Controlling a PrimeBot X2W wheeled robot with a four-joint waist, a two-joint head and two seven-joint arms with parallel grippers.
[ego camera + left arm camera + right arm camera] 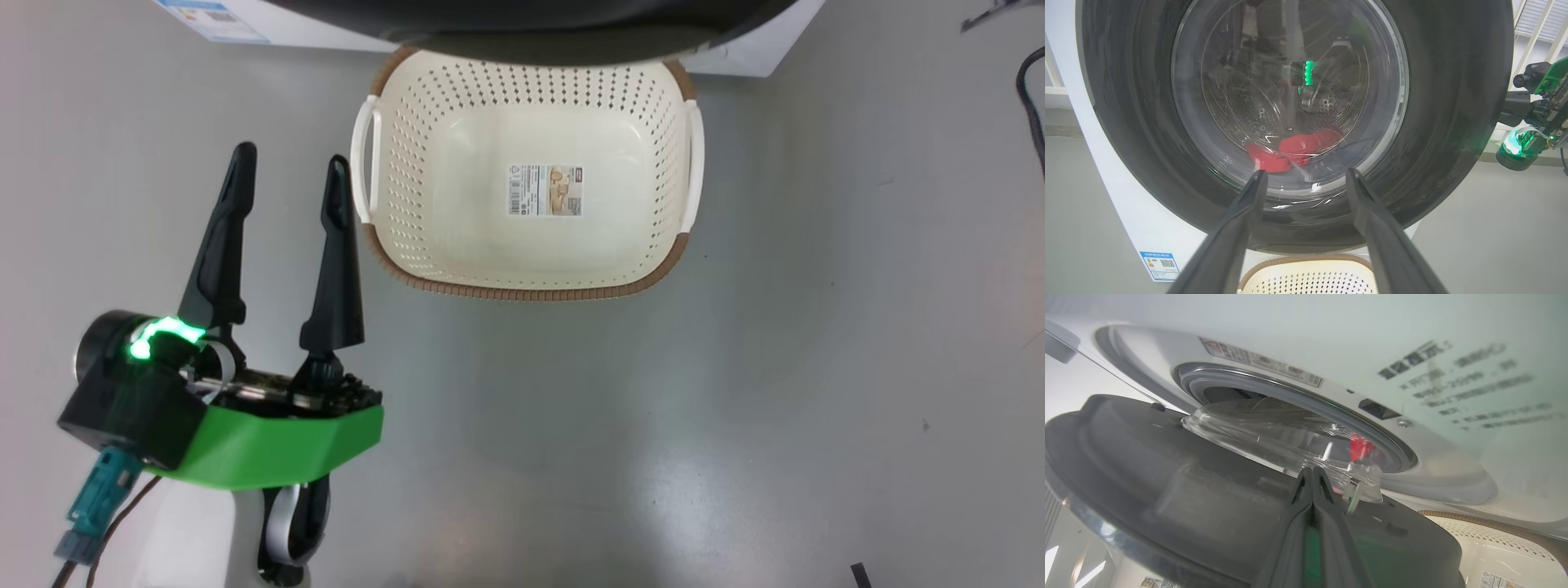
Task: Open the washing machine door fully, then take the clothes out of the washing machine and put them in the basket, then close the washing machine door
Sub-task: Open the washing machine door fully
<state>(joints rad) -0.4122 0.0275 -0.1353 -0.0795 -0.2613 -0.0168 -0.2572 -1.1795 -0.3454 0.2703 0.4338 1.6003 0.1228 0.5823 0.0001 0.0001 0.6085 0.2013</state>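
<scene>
Holds the left pincer (290, 155) with its two fingers spread wide, low at the left of the head view, tips pointing toward the washing machine (759, 45). Has the basket (408, 180) just to the right of those tips and apart from them, standing on the floor (816, 367) with a paper label (545, 190) on its bottom. Shows the black rim of the washing machine door (1453, 122) overhanging the basket's far end.

Looks along the left wrist view straight at the door's outer face: glossy rim and glass bowl beyond the spread fingertips, not touching them. Catches the clothes (1298, 149), red, through the glass, lying low in the drum, just above and between the two tips in that view. Shows the basket's rim at the bottom edge between the fingers, under the door, and a blue sticker (1160, 265) low on the white front at the left.

Presses the right pincer (1312, 471) fully together, clamped on nothing, tips close up at the door's inner side by the foot of the glass bowl; cannot tell whether touching. Finds the door ajar, swung partway off the grey ring (1290, 390). Glimpses the clothes as a red patch inside the opening, past those tips and a little to their right, behind the bowl. Sets the basket at the lower right of that view, below the machine's front
</scene>
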